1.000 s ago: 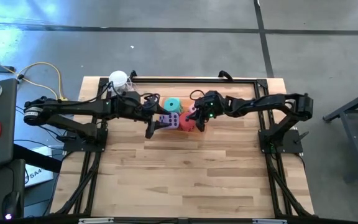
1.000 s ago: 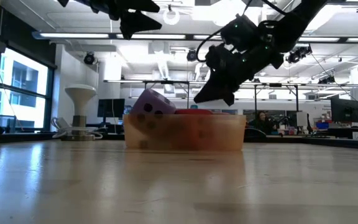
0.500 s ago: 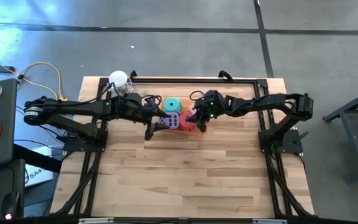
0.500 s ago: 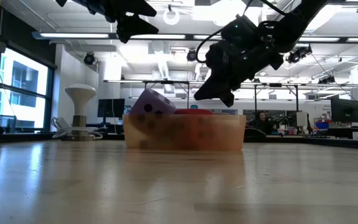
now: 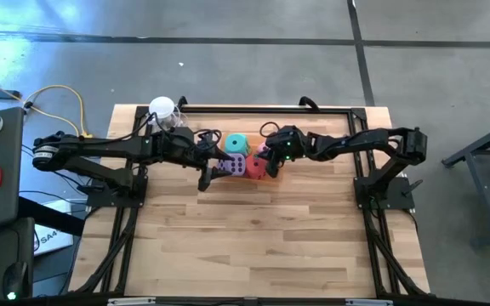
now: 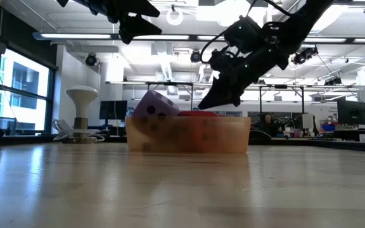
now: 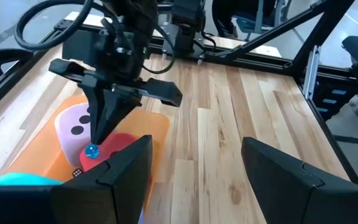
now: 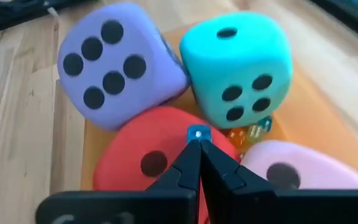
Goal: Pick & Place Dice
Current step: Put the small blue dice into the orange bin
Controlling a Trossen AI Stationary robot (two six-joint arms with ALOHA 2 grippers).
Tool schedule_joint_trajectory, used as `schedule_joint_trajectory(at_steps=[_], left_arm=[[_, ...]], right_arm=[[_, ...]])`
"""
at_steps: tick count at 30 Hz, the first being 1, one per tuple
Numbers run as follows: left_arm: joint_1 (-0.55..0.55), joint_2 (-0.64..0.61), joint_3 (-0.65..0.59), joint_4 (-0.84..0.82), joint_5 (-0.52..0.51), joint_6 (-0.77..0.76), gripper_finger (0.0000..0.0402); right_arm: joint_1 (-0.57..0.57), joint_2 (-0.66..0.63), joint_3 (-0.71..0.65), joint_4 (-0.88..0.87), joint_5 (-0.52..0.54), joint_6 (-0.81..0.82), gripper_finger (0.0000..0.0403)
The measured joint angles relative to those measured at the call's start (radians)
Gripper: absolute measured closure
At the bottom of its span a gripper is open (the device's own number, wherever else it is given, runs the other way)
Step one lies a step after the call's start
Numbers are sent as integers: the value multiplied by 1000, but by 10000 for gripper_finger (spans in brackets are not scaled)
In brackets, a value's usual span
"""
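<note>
Four soft dice lie crowded in the translucent orange tray: purple, teal, red and pink. The purple die sticks up over the tray's rim. My right gripper stands over the red die, shut on a tiny blue translucent piece. It also shows in the left wrist view. My left gripper is open and empty, above the table at the tray's near left side. My right gripper pinches the tiny blue piece between the very ends of its two fingers. The fingers come from above, slanting down toward the tray. The piece sits just over the red die's top; I cannot tell whether it touches the die.
A small orange translucent piece lies in the tray between the teal and pink dice. A clear cup with a white round top stands at the table's far left. Bare wood lies toward the near edge.
My left gripper has stayed still above the tray's left side. My right gripper has tipped slightly over the dice, staying shut. The dice and the tray have kept their places.
</note>
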Motion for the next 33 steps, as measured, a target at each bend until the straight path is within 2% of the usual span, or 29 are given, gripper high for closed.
schedule_joint_trajectory(at_steps=[7,12,16,21,26,33], left_arm=[[0,0,0,-4,0,-1,159],[0,0,0,-24,0,-1,159],[0,0,0,-50,0,-2,159],[0,0,0,-51,0,-4,159],[0,0,0,-52,0,0,159],[2,0,0,-52,0,0,159]], right_arm=[[0,0,0,38,87,-8,401],[9,-9,0,25,-28,30,401],[48,-33,0,38,-51,6,401],[81,-34,0,18,-16,-51,401],[68,-9,-1,-16,72,-60,401],[25,-11,0,0,81,-76,401]])
